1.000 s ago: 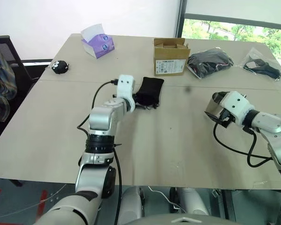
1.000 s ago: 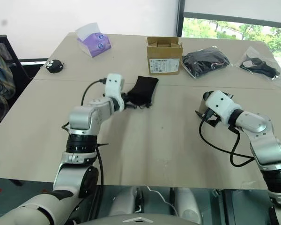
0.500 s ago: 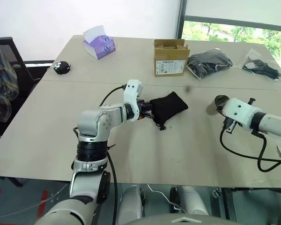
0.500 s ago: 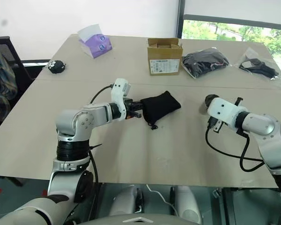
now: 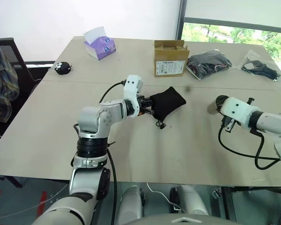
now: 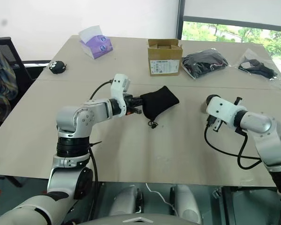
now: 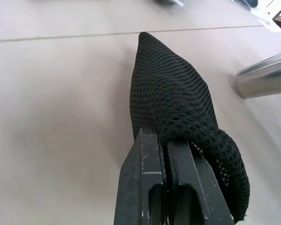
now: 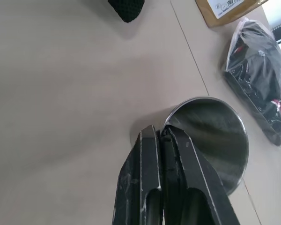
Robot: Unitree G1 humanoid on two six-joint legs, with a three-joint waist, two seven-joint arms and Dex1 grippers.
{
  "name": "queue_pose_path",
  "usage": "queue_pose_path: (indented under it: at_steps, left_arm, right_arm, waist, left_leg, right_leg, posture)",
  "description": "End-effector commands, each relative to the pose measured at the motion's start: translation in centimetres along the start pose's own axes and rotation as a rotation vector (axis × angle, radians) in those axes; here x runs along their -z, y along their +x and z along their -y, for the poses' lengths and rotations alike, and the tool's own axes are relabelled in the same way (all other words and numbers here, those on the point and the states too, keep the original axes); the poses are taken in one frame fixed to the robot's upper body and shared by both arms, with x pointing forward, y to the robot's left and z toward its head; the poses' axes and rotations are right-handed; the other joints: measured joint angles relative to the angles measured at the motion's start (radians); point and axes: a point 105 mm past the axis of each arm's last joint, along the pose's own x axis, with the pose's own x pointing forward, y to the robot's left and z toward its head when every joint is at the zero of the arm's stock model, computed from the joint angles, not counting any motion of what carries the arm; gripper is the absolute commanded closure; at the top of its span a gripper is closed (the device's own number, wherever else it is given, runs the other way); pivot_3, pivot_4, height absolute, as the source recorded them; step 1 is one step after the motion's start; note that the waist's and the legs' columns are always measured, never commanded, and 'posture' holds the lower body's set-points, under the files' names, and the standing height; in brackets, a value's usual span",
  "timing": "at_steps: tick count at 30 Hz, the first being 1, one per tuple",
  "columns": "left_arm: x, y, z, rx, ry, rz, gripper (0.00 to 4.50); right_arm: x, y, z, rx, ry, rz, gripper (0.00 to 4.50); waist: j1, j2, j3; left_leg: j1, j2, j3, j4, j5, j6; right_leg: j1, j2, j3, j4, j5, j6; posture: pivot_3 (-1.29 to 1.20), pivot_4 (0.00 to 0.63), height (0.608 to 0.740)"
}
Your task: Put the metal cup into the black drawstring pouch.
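Note:
The black drawstring pouch (image 5: 167, 101) hangs just above the middle of the table, its cord and toggle dangling below. My left gripper (image 5: 147, 104) is shut on its near end; in the left wrist view the fingers (image 7: 152, 159) pinch the mesh fabric of the pouch (image 7: 171, 93). The metal cup (image 8: 213, 133) is at the right, standing upright with its mouth up. On its rim my right gripper (image 8: 160, 132) is shut. The cup (image 7: 264, 78) also appears beyond the pouch, apart from it.
Along the far side stand a purple tissue box (image 5: 99, 43), a cardboard box (image 5: 171, 57), a black fabric bundle in clear plastic (image 5: 210, 63) and another plastic bag (image 5: 263, 69). A small round black toy (image 5: 62, 68) lies far left.
My left gripper has carried the pouch off the table, rightward and up, and turned it. My right gripper has shut on the cup's rim.

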Motion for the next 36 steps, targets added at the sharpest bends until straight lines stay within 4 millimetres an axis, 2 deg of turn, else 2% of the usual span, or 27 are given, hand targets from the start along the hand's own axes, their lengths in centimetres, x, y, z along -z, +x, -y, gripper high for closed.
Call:
queue_pose_path:
  at_steps: [1,4,8,9,10,13,14,18,21,24,25,27,30,33,36]
  left_arm:
    - [-1.2,-0.3,0.2,0.004,0.028,0.045,4.50]
    - [-1.2,-0.3,0.2,0.002,0.028,0.049,4.50]
    - [-1.3,-0.3,0.1,0.000,0.029,0.055,4.50]
    - [-1.3,-0.4,0.1,-0.002,0.029,0.057,4.50]
    - [-1.3,-0.4,0.1,-0.003,0.029,0.058,4.50]
    - [-1.3,-0.5,-0.1,-0.009,0.027,0.060,4.50]
    - [-1.3,-0.5,-0.1,-0.010,0.026,0.060,4.50]
    - [-1.3,-0.4,-0.1,-0.014,0.019,0.062,4.50]
    - [-1.6,-0.1,-0.1,-0.027,0.003,0.076,4.50]
    - [-2.4,0.2,-0.5,-0.078,-0.036,0.105,4.50]
    - [-2.6,0.3,-0.8,-0.101,-0.059,0.108,4.50]
    - [-3.1,0.7,-1.1,-0.129,-0.105,0.114,4.50]
    - [-3.6,1.1,-0.8,-0.139,-0.163,0.115,4.50]
    - [-4.2,1.6,-0.8,-0.163,-0.225,0.110,4.50]
    - [-4.5,1.9,-0.2,-0.156,-0.273,0.096,4.50]
  right_arm:
    - [0.5,0.2,0.2,-0.015,0.021,-0.031,3.18]
    - [0.4,0.6,0.7,0.003,0.014,-0.024,1.73]
    - [0.3,0.9,0.9,0.013,0.021,-0.021,1.73]
    - [0.3,0.9,1.0,0.012,0.020,-0.020,2.35]
    - [0.3,0.9,1.0,0.014,0.017,-0.018,2.62]
    - [-0.1,0.8,1.4,0.032,0.009,-0.003,4.15]
    - [-0.2,0.7,1.5,0.033,0.006,0.000,4.47]
    - [-1.8,0.4,2.7,0.095,-0.032,0.059,4.47]
    - [-5.9,-0.2,3.6,0.133,-0.065,0.216,4.47]
    - [-11.4,-1.2,1.0,0.005,-0.039,0.468,4.47]
    - [-12.7,-1.6,-0.3,-0.056,-0.040,0.526,4.47]
    - [-14.0,-1.7,-2.9,-0.159,-0.047,0.565,4.47]
    - [-14.5,-1.3,-5.7,-0.245,-0.051,0.571,4.47]
    - [-14.0,-0.7,-7.6,-0.310,-0.082,0.533,4.47]
    - [-14.0,0.5,-8.0,-0.289,-0.066,0.507,4.47]
  waist:
    - [0.001,0.000,0.000]
    - [0.001,0.001,0.001]
    - [-0.002,0.001,0.001]
    - [-0.001,0.001,0.001]
    - [0.000,0.001,0.001]
    - [0.000,0.001,0.001]
    - [0.000,0.001,0.001]
    - [0.000,0.002,0.002]
    - [-0.004,0.003,0.003]
    - [-0.003,0.003,0.004]
    - [0.000,0.003,0.004]
    - [0.004,0.003,0.004]
    - [0.009,0.003,0.005]
    - [0.011,0.002,0.005]
    - [0.010,0.001,0.006]
  left_leg:
    - [0.000,0.000,0.000,0.000,0.000,0.000]
    - [-0.002,-0.001,-0.003,0.000,0.000,0.000]
    - [-0.002,-0.005,-0.011,0.000,0.000,0.000]
    - [-0.002,-0.006,-0.015,0.000,0.000,0.000]
    - [-0.002,-0.007,-0.016,0.000,0.000,0.000]
    - [-0.003,-0.008,-0.019,0.000,0.000,0.000]
    - [-0.003,-0.008,-0.020,0.000,0.000,0.000]
    - [-0.003,-0.009,-0.025,0.000,0.000,0.000]
    - [-0.003,-0.010,-0.028,0.000,0.000,0.000]
    - [-0.003,-0.010,-0.030,0.000,0.000,0.000]
    - [-0.003,-0.010,-0.031,0.000,0.000,0.000]
    - [-0.004,-0.010,-0.033,-0.001,0.000,0.000]
    - [-0.005,-0.011,-0.033,-0.001,0.000,0.001]
    - [-0.005,-0.014,-0.033,-0.001,-0.002,0.003]
    - [-0.004,-0.015,-0.034,0.000,-0.002,0.003]
  right_leg:
    - [0.000,0.000,0.000,0.000,0.000,0.000]
    - [0.000,0.000,0.001,0.000,0.000,0.000]
    - [-0.001,0.001,0.002,0.000,0.000,0.000]
    - [0.000,0.001,0.002,0.000,0.000,0.000]
    - [0.000,0.001,0.003,0.000,0.000,0.000]
    - [0.000,0.000,0.003,0.000,0.000,0.000]
    - [0.000,0.000,0.003,0.000,0.000,0.000]
    - [0.000,0.000,0.003,-0.001,0.000,0.000]
    - [0.000,0.001,0.003,0.000,0.000,0.000]
    - [0.000,0.002,0.004,0.000,0.000,0.000]
    - [0.000,0.002,0.004,0.000,0.000,0.000]
    - [0.000,0.004,0.002,-0.001,0.000,0.000]
    - [0.000,0.002,0.001,-0.002,0.000,0.000]
    - [0.000,0.000,0.001,-0.002,0.000,0.000]
    - [0.000,0.000,0.001,-0.003,0.000,0.000]
  posture:
    - [0.00,0.150,0.715]
    - [0.00,0.150,0.715]
    - [0.00,0.150,0.715]
    - [0.00,0.150,0.715]
    - [0.00,0.150,0.715]
    - [0.00,0.150,0.715]
    - [0.00,0.150,0.715]
    - [0.00,0.150,0.715]
    - [0.00,0.150,0.715]
    - [0.00,0.150,0.715]
    - [0.00,0.150,0.715]
    - [0.00,0.150,0.715]
    - [0.00,0.150,0.715]
    - [0.00,0.150,0.715]
    - [0.00,0.150,0.715]
